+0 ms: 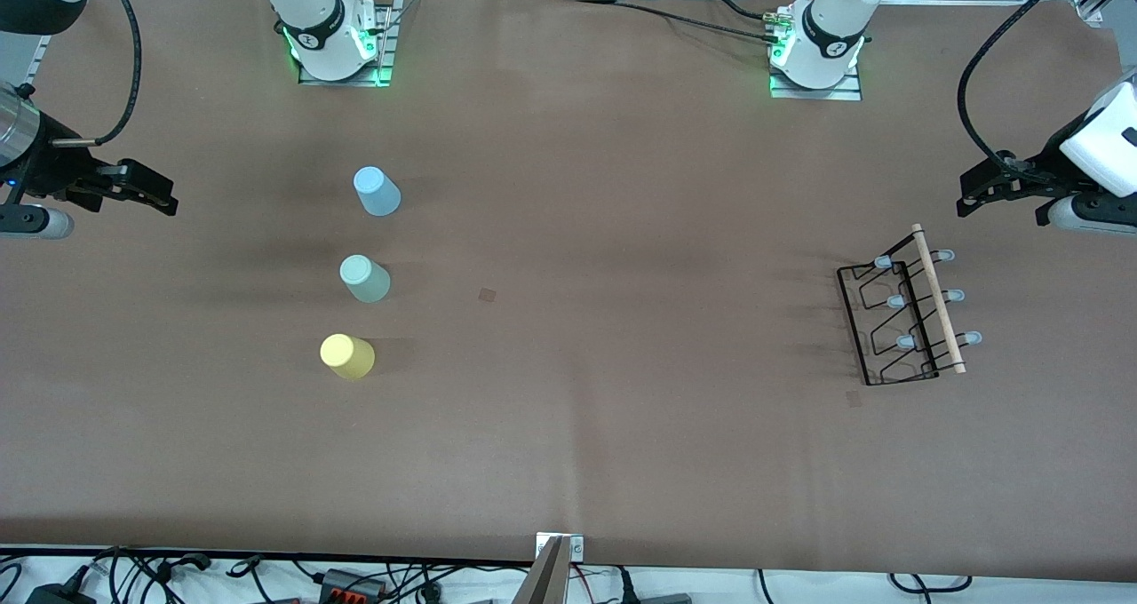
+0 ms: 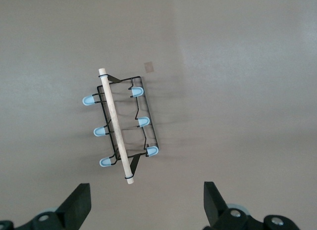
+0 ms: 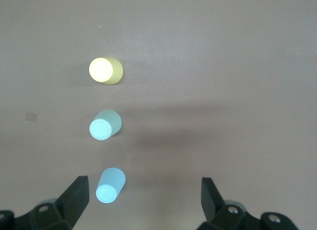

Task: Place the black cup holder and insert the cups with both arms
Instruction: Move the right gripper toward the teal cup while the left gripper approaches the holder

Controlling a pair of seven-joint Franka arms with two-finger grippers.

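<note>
Yellow cup (image 1: 347,356): inverted on surface (image 1: 604,426), right arm's end, nearest the front camera.
Green cup (image 1: 364,278): next farther.
Blue cup (image 1: 377,191): farthest.
Black cup holder (image 1: 906,320): left arm's end.
Left end effector (image 2: 147,203): wide open, empty, above holder.
Right end effector (image 3: 144,199): wide open, empty, above cups.

My left gripper (image 1: 977,197) is hanging open over bare table (image 1: 622,231) near the black cup holder (image 1: 906,320), nothing standing between us. My right gripper (image 1: 151,197) is hanging open too, with bare table between it and the cups (image 1: 364,275), which are standing in a row with narrow gaps between them.
</note>
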